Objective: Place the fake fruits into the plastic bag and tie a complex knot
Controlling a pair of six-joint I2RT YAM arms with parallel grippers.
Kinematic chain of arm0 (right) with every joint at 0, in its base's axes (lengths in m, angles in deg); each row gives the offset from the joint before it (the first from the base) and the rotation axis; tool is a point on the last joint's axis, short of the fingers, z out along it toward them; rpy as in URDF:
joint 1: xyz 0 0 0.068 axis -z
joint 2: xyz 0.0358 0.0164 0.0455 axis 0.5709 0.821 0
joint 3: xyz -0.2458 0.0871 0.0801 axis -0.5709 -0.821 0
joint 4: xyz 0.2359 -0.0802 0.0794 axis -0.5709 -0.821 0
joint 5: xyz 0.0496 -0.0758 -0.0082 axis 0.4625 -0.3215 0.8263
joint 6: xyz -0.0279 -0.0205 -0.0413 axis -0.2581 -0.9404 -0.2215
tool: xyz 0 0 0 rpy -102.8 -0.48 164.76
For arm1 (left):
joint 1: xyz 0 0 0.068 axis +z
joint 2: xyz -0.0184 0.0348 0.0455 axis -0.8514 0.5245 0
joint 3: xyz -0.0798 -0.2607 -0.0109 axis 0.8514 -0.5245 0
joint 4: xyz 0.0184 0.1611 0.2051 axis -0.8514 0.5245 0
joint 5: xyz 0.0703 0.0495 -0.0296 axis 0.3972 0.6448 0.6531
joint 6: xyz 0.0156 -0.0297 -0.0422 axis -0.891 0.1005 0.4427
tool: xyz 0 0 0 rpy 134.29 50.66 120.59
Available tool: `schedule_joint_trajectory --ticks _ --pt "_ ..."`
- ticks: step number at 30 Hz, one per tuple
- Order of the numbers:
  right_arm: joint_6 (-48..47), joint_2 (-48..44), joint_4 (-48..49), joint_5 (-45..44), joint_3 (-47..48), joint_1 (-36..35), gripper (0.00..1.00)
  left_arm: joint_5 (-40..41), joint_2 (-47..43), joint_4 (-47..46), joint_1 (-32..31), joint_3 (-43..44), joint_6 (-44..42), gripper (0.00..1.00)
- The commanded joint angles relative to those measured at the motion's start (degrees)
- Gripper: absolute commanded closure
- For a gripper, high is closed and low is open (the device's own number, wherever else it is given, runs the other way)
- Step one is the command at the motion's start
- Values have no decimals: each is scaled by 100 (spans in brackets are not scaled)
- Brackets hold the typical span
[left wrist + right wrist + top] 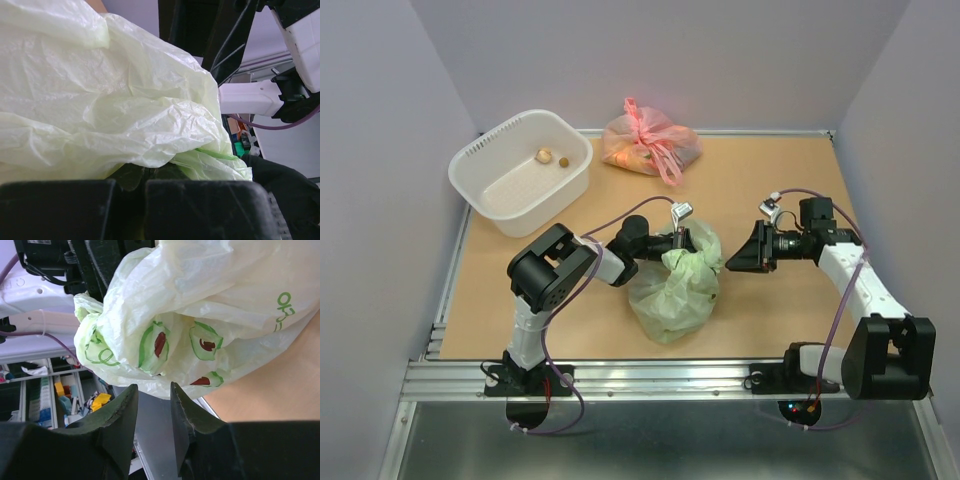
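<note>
The pale green plastic bag [670, 290] sits crumpled mid-table, and its avocado print faces the right wrist camera [200, 325]. My left gripper [682, 240] is shut on the bag's upper folds, with film running down between its fingers [140, 186]. My right gripper [735, 262] hovers just right of the bag. Its fingers stand a little apart [152, 390] with nothing between them, the tips just short of the plastic. Two small fake fruits [552, 157] lie in the white basket [495, 195]. What the bag holds is hidden, and no knot shows.
A tied pink bag [650, 145] with a pink bow lies at the back centre. The white basket stands at the back left. Grey walls close in the left, right and back. A metal rail [650, 378] runs along the near edge by the arm bases.
</note>
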Motion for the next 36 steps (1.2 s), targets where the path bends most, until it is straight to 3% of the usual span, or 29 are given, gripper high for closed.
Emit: schedule_joint_trajectory --ticks 1,24,33,36 --pt "29 188 213 217 -88 24 62 -36 -189 -1676 11 76 17 100" --pt "345 699 942 183 -229 -433 62 -27 -4 -1904 -25 261 219 100" --pt "398 638 1013 394 -299 -520 64 -9 39 -1887 -51 331 228 100" --pt "390 629 1030 385 -325 -538 68 -18 57 -1887 -51 357 236 100"
